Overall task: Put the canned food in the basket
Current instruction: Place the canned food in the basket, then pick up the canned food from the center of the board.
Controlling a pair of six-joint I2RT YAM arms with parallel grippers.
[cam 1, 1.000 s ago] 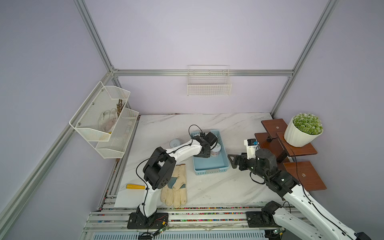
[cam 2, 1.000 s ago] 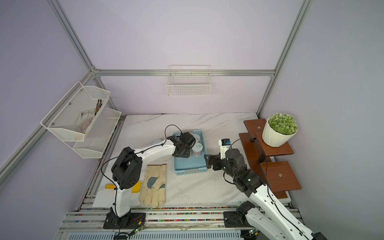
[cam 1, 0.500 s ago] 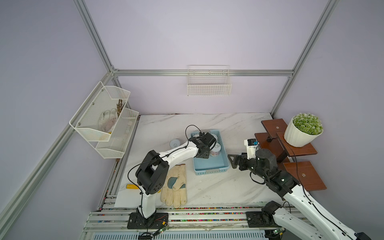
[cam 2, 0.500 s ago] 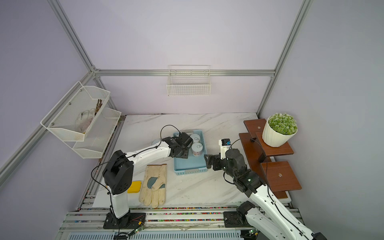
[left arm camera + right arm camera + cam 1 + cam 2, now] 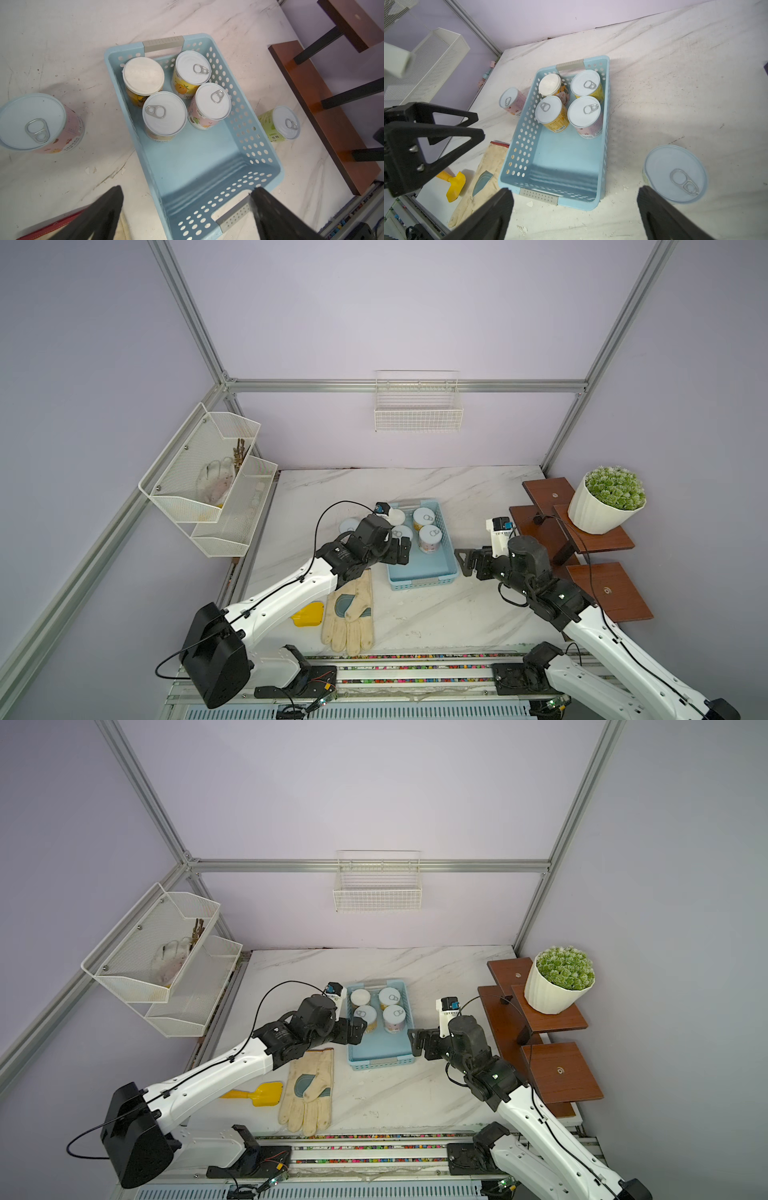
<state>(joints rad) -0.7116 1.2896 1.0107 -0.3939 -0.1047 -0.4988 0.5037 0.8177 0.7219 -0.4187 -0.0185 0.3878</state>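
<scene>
The light blue basket (image 5: pixel 424 568) (image 5: pixel 380 1048) lies mid-table with several tins of canned food (image 5: pixel 165 115) (image 5: pixel 584 113) standing upright in its far half. One pink tin (image 5: pixel 348 526) (image 5: pixel 33 122) stands on the table to the left of the basket. A green tin (image 5: pixel 280 122) (image 5: pixel 675 173) stands on the table to its right. My left gripper (image 5: pixel 401 549) (image 5: pixel 187 189) hangs open and empty over the basket's near left rim. My right gripper (image 5: pixel 461 560) (image 5: pixel 575 191) is open and empty just off the basket's near right corner, beside the green tin.
A cream work glove (image 5: pixel 349 614) and a yellow scoop (image 5: pixel 307 613) lie in front of the basket on the left. Brown stepped shelves (image 5: pixel 606 589) with a potted plant (image 5: pixel 606 499) stand at the right. A white mesh rack (image 5: pixel 208 481) hangs left, a wire basket (image 5: pixel 417 406) on the back wall.
My left gripper has opened and drawn back from over the tins toward the basket's near end. The right arm has stayed where it was.
</scene>
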